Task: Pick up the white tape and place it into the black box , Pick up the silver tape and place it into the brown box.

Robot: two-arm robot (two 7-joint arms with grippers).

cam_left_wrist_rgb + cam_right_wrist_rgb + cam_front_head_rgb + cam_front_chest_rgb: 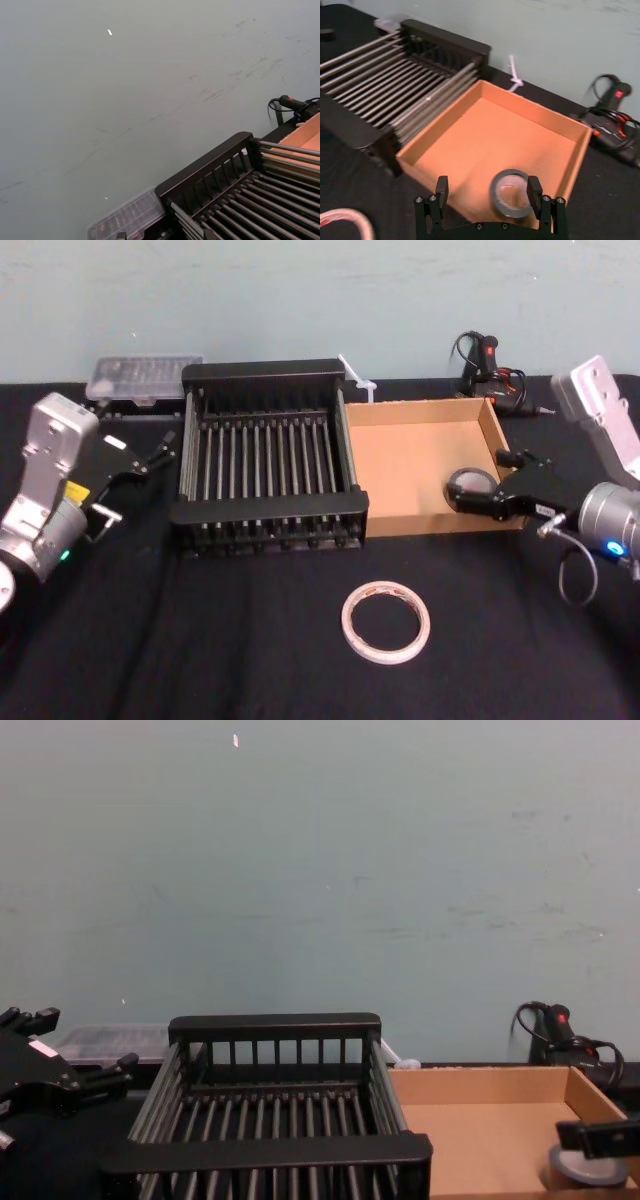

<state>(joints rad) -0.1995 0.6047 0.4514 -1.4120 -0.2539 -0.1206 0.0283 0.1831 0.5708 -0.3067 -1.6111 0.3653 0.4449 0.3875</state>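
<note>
Right gripper [488,184], fingers spread, is above the silver tape [510,194] inside the brown box [540,112]. Left gripper [163,450], also spread, idles far left of that box.

The white tape [386,621] is a pale white ring with a pinkish-red tinge along its inner core; the silver tape [495,192] is dull grey with a shiny pale centre; the black box [270,506] is black all over, its floor and sides striped with parallel bars; the brown box [410,465] is plain orange-brown cardboard, unpatterned; the tablecloth [200,640] is flat black; the wall [300,300] is pale grey-green with faint dark scuffs; the right gripper [487,183] is black; the corded tool [488,352] is black with red marks; the plastic case [140,378] is translucent grey.
</note>
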